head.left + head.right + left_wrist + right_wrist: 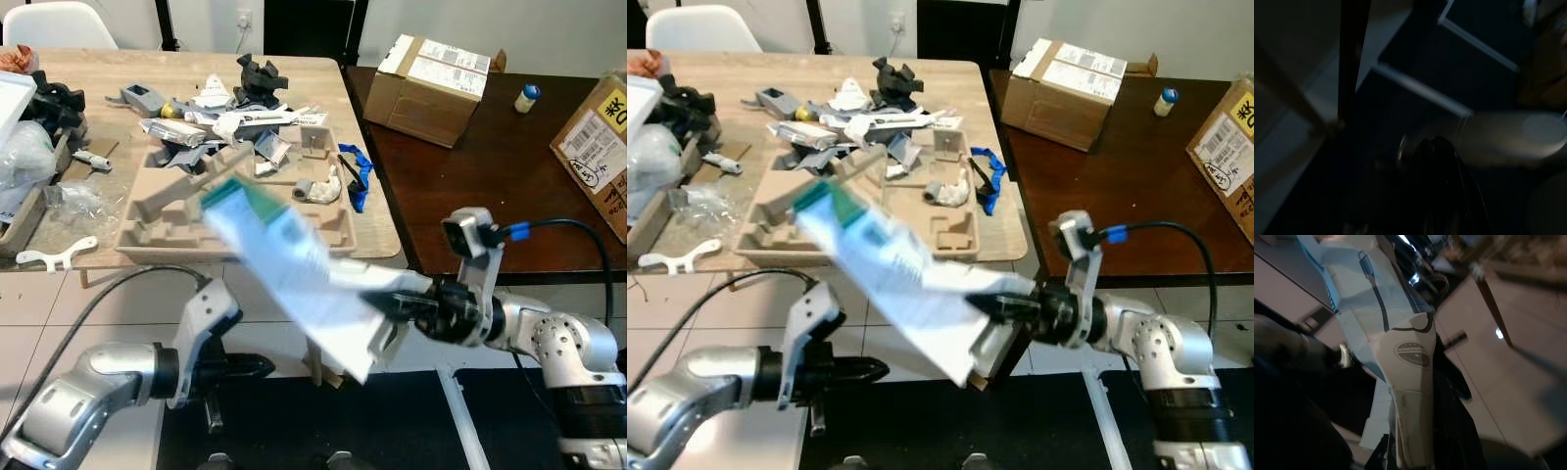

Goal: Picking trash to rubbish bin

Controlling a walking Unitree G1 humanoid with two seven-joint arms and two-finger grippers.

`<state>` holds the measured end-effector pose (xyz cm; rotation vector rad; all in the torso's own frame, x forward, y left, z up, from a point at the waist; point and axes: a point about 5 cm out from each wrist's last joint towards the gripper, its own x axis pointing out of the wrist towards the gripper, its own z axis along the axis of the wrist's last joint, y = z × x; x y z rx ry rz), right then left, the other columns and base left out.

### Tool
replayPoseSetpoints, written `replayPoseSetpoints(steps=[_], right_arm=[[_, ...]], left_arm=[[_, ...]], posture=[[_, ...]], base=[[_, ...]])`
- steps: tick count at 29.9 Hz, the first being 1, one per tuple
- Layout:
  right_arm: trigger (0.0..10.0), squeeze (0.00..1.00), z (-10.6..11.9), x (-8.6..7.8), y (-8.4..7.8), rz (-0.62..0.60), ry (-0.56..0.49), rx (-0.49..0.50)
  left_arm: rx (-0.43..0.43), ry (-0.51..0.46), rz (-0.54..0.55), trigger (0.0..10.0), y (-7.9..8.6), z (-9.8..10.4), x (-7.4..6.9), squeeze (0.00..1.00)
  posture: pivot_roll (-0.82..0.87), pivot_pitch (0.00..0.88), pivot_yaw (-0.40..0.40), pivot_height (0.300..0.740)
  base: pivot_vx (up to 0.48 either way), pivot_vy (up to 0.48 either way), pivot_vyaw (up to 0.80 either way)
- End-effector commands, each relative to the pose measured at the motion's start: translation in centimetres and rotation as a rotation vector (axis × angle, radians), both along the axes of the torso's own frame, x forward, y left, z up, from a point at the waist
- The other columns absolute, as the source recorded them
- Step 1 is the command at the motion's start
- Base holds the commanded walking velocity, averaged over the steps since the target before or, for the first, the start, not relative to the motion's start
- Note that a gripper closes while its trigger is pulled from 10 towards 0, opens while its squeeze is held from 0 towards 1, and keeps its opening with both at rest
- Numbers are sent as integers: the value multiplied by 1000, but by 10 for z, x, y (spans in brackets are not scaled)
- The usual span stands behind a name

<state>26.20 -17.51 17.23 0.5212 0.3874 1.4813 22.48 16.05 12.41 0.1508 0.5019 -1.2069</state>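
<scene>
1. Left eye view: a light wooden table (pixel 362 211) cluttered with scraps stands on pale floor tiles, its near edge facing the robot; a moulded pulp tray (pixel 167 230) lies on it close to that edge. A dark brown table (pixel 470 196) butts against its right side and carries a cardboard box (pixel 426 73). A white chair (pixel 59 24) stands beyond the wooden table's far left corner.
2. Right eye view: in front of the wooden table's near edge, open tiled floor meets a dark mat. The right gripper (pixel 1004 311) clamps the lower end of a flat white-and-teal package (pixel 887 269), blurred. Its long axis slants from the gripper up and left, teal end over the pulp tray. The left gripper (pixel 867 370) hangs low before the table edge with its fingers drawn together on nothing.
3. Left wrist view: dark and blurred; pale bars across a dark floor.
4. Right wrist view: the package (pixel 1410 382) runs straight away between the fingers, showing a printed cable and round seal.
</scene>
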Motion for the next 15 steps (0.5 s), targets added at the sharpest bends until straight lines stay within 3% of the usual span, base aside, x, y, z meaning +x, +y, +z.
replayPoseSetpoints(steps=[1,2,8,10,13,14,15], right_arm=[[0,0,-9,-1,-2,-14,0,-62],[0,0,-9,-1,-2,-14,0,-62],[0,0,-72,2,-23,-111,-89,-602],[0,0,-82,5,-27,-138,-110,-696],[0,0,-103,11,-33,-236,-168,-861],[0,0,-103,11,-33,-236,-168,-861],[0,0,-116,18,-39,-365,-179,-945]], left_arm=[[78,23,6,10000,8,-12,-4,0],[78,23,6,10000,8,-12,-4,0],[332,64,119,10000,36,-57,-10,0],[355,68,180,10000,40,-65,-8,0],[439,59,349,10000,51,-87,-3,0],[439,59,349,10000,51,-87,-3,0],[451,53,487,10000,58,-99,1,0]], posture=[[20,148,-50,740],[20,148,-50,740],[20,147,-48,740],[20,145,-48,740],[18,139,-47,740],[18,139,-47,740],[16,137,-49,740]], base=[[0,0,0],[0,0,0],[0,0,0],[0,0,0],[0,0,0],[0,0,0],[0,0,0]])
